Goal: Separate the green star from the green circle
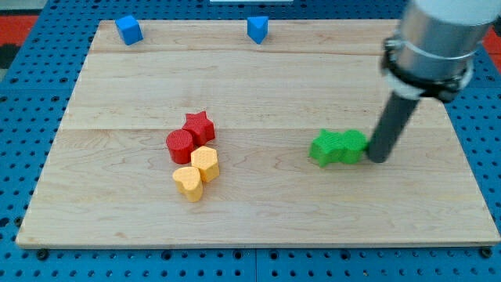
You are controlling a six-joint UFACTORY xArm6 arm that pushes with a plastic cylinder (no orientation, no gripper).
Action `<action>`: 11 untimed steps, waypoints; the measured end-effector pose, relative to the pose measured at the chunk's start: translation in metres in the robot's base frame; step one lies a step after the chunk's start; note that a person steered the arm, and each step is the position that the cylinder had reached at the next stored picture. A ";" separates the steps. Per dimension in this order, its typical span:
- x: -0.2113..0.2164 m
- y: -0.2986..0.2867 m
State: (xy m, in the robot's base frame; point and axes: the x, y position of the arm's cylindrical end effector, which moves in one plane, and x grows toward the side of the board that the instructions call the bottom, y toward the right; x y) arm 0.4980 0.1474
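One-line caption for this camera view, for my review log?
My tip touches the right side of the green circle, which abuts the green star on the wooden board.

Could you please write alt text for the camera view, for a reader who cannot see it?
My tip rests against the right side of two touching green blocks, the green circle and, to its left, the green star, on a wooden board. Left of centre cluster a red star, red circle and two yellow blocks; two blue blocks sit near the top edge.
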 end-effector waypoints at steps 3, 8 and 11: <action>-0.016 -0.096; -0.078 0.031; -0.133 0.014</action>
